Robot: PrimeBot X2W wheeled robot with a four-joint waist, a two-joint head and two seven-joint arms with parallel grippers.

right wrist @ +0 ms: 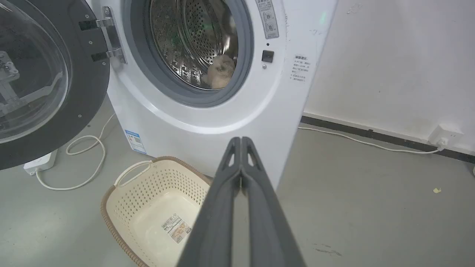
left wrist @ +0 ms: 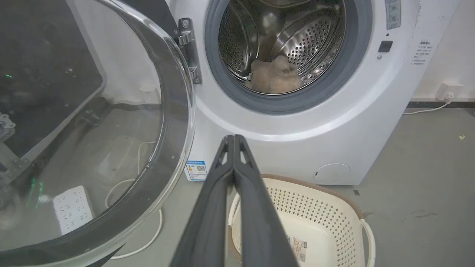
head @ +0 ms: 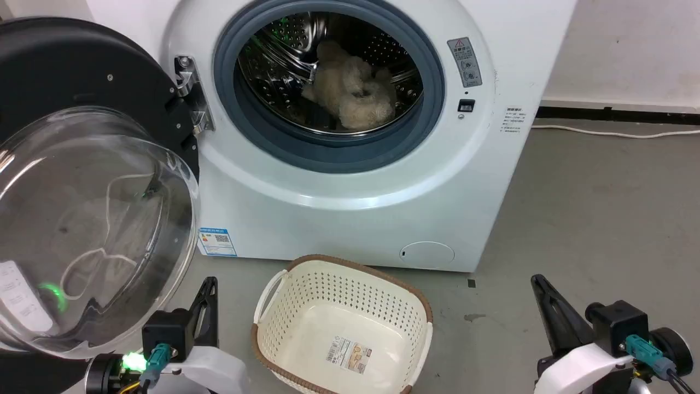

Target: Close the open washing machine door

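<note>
The white washing machine (head: pixel 350 213) stands ahead with its round front opening bare; a beige fluffy item (head: pixel 353 90) lies in the steel drum. The washing machine door (head: pixel 82 219) hangs swung fully open at the left on its metal hinge (head: pixel 191 96), black rim behind, clear glass bowl bulging toward me. My left gripper (head: pixel 208 287) is shut and empty, low beside the door's glass. In the left wrist view the left gripper (left wrist: pixel 234 139) points at the machine front, the door (left wrist: pixel 111 122) close on its left. My right gripper (head: pixel 538 284) is shut and empty at the lower right.
A cream perforated basket (head: pixel 284 323) with a brown rim sits empty on the grey floor before the machine, between my grippers. A white power strip (right wrist: pixel 39 163) and cable lie under the door. A wall with a socket (right wrist: pixel 443 135) is right of the machine.
</note>
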